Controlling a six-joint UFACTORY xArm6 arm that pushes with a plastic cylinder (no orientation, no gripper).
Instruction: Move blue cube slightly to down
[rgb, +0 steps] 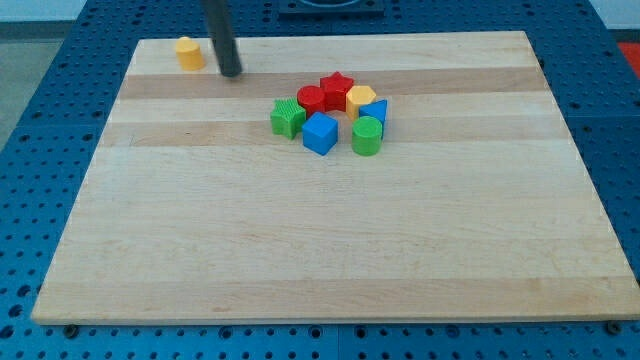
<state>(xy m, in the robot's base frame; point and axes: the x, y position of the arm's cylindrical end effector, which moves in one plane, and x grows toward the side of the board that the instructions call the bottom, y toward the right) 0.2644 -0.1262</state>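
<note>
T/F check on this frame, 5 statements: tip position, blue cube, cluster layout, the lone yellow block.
1. My tip is touching the blue cube. False: it sits up and to the view's left of the cluster, apart from every block.
2. The blue cube lies between the green star and the green cylinder. True.
3. A lone yellow block sits near the board's top-left corner, left of my tip. True.
4. The red star is at the bottom edge of the cluster. False: it is at the cluster's top.
5. The board below the blue cube is crowded with blocks. False: no blocks lie there.
</note>
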